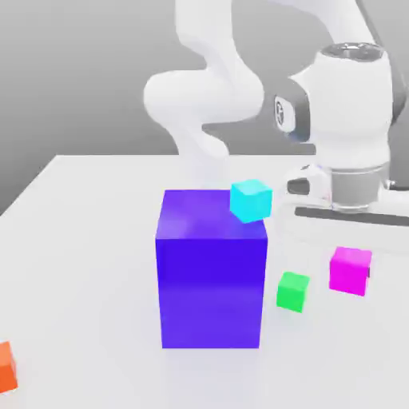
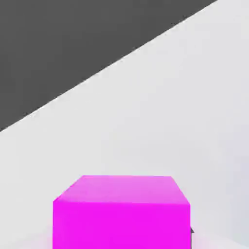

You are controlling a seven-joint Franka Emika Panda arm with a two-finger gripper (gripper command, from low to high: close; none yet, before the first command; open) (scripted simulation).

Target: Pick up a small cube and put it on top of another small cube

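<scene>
gripper (image 1: 351, 262) closed on pink cube (image 2: 121, 226). green cube (image 1: 292, 292) lay near, toward exterior view's left, farther from desk's (image 1: 104, 164) far edge.

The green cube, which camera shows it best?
The exterior view shows the green cube best: its top and sides are in plain sight, between the big blue-purple block and the magenta cube. In the hand view I can't make out any green cube.
</scene>
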